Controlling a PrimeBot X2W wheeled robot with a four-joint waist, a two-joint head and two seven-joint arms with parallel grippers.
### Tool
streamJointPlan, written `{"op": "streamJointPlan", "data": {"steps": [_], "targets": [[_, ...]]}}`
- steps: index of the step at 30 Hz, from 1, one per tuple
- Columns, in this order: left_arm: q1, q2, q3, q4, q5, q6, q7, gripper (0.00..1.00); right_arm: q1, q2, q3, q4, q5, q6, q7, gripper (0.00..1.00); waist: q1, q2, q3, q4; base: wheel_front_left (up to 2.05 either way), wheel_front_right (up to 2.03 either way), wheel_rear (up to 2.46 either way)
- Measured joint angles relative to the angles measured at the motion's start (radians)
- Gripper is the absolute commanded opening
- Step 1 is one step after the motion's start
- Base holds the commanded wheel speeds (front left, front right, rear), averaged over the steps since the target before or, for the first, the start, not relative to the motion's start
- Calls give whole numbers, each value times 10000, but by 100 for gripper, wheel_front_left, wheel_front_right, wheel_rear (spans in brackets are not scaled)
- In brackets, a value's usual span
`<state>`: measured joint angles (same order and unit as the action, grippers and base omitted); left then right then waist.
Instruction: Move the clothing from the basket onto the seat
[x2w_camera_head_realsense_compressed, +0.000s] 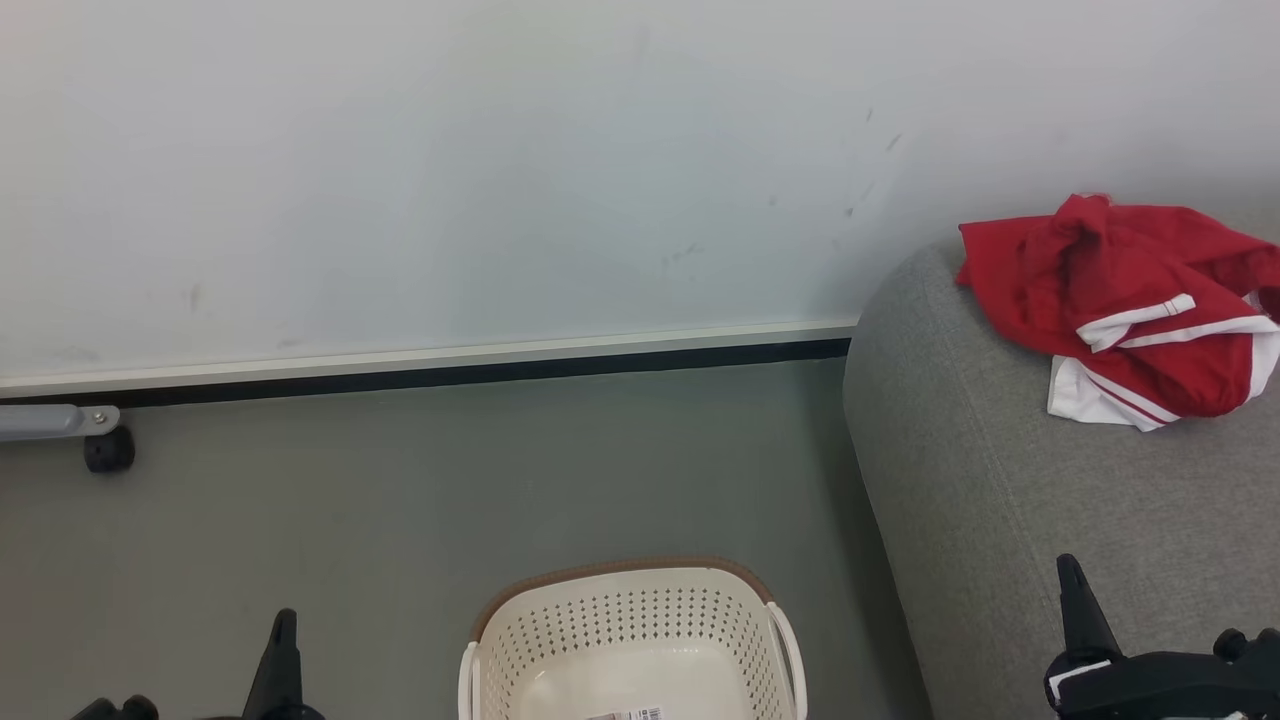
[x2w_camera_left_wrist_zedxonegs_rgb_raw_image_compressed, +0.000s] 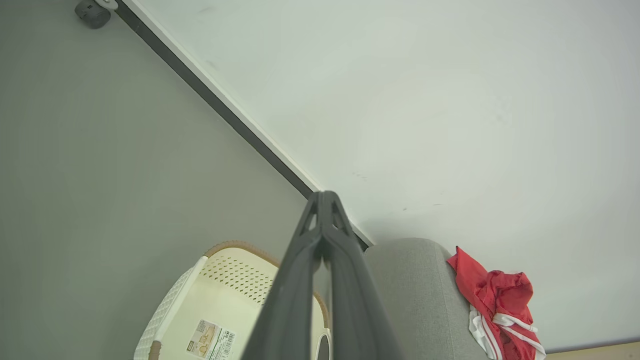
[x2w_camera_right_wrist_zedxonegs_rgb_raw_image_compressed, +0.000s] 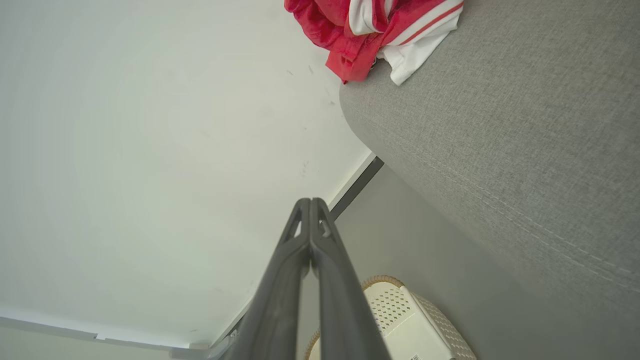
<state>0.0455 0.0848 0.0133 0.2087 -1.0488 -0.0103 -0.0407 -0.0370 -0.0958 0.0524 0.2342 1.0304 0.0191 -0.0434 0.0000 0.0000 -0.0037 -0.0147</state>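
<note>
Left gripper (x2w_camera_head_realsense_compressed: 284, 630): fingers pressed together, holding nothing; at 7 o'clock in the head view.
Right gripper (x2w_camera_head_realsense_compressed: 1070, 580): also closed and empty, at 4 o'clock, over the seat (x2w_camera_head_realsense_compressed: 1000, 500).
Clothing (x2w_camera_head_realsense_compressed: 1110, 290): red-and-white garment crumpled on the seat at 2 o'clock. It lay about 12 o'clock from the right gripper, well apart, and was broadest along a 10-to-4 line.
Basket (x2w_camera_head_realsense_compressed: 640, 610): at 6 o'clock, between the grippers; its visible floor held only a label sticker (x2w_camera_head_realsense_compressed: 625, 714).
Nearer arm: right.
Judgement: the transfer looked complete.
</note>
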Motion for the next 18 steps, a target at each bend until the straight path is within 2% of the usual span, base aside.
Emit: {"op": "streamJointPlan", "data": {"steps": [18], "targets": [[-492,-173,339,360,-2307,-460,667,0,-195,215,-809,291,2462,433,700,0,0,0,24,64,0,0,0]]}}
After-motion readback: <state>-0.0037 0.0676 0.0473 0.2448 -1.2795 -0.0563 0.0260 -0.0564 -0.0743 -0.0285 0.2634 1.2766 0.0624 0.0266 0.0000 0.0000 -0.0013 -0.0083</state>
